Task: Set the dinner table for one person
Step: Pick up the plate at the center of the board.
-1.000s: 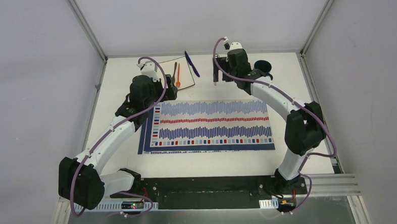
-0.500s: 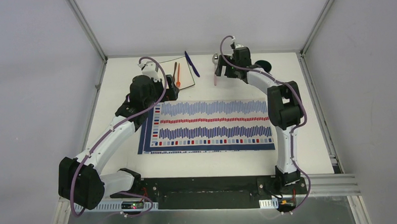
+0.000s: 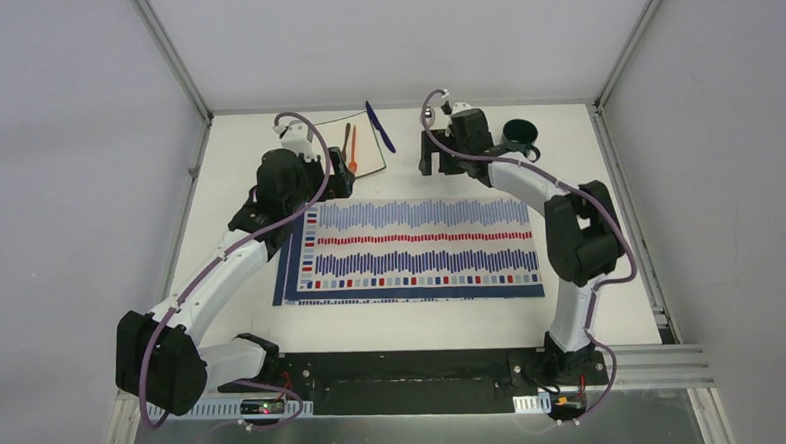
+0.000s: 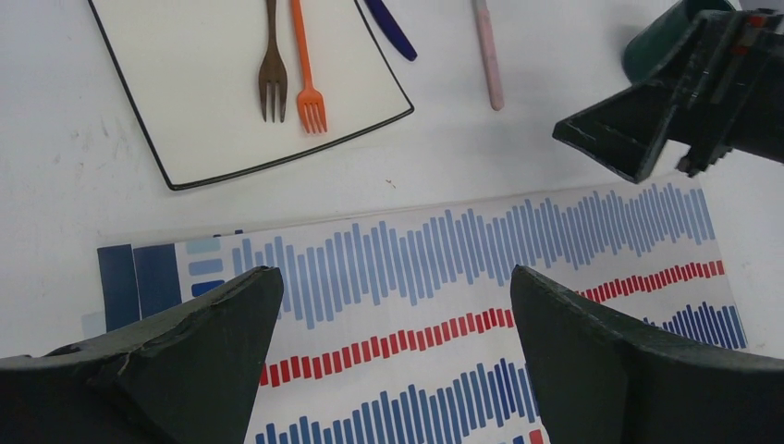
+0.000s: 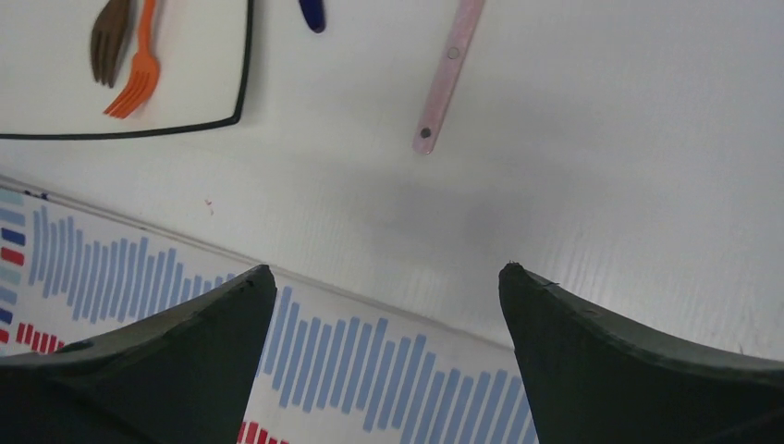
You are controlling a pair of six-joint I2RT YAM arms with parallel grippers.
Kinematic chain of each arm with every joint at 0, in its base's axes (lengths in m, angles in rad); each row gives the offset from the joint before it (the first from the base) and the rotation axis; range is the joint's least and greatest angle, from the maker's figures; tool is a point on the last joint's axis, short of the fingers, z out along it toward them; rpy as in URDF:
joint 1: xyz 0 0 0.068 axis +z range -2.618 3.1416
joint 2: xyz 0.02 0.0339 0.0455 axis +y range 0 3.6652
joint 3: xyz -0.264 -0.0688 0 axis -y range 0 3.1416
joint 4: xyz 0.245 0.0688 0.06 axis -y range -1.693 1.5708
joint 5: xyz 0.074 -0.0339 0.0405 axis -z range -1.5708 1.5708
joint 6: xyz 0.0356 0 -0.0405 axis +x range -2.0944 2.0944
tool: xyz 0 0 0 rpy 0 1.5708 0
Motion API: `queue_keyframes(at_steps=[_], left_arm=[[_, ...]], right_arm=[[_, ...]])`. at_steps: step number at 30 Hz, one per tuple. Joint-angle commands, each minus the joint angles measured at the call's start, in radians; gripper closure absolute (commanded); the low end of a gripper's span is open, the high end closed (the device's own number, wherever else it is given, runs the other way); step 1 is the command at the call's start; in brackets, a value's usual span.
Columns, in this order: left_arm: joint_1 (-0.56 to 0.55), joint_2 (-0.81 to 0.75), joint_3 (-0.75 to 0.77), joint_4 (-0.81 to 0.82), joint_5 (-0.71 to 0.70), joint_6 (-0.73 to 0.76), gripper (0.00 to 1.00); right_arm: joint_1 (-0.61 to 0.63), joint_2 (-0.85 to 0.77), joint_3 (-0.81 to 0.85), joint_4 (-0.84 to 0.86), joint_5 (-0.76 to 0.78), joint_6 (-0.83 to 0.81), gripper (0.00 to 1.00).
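The white dinner table (image 3: pixel 588 183) carries a striped placemat (image 3: pixel 415 246). A square white plate (image 4: pixel 231 92) with a black rim holds a brown fork (image 4: pixel 271 65) and an orange fork (image 4: pixel 307 74). A blue utensil (image 4: pixel 393 32) and a pink utensil (image 4: pixel 488 55) lie on the table beyond the mat. A dark green cup (image 3: pixel 520 133) stands at the back right. My left gripper (image 4: pixel 398 305) is open and empty above the mat's far left part. My right gripper (image 5: pixel 388 277) is open and empty above the mat's far edge, with the pink utensil (image 5: pixel 444 74) ahead of it.
The plate (image 3: pixel 366 148) is partly covered by my left wrist in the top view. The right gripper (image 4: pixel 647 139) shows in the left wrist view beside the cup (image 4: pixel 661 42). Aluminium frame rails and grey walls bound the table on three sides.
My right arm reached toward the back of the table, then drew back toward the mat's far edge, its elbow shifting. The left arm has not moved.
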Motion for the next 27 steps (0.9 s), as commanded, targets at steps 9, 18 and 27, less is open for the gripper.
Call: queue_keyframes(at_steps=[9, 18, 27], left_arm=[[0.005, 0.065, -0.001, 0.047, -0.1, -0.027, 0.01], [0.202, 0.25, 0.168, -0.045, 0.093, -0.068, 0.01], [0.269, 0.425, 0.298, 0.007, 0.292, -0.027, 0.01]], right_arm=[[0.071, -0.264, -0.082, -0.01, 0.11, -0.072, 0.03], [0.071, -0.215, 0.017, 0.106, 0.001, -0.101, 0.04], [0.045, -0.014, 0.236, -0.035, -0.078, -0.139, 0.06]])
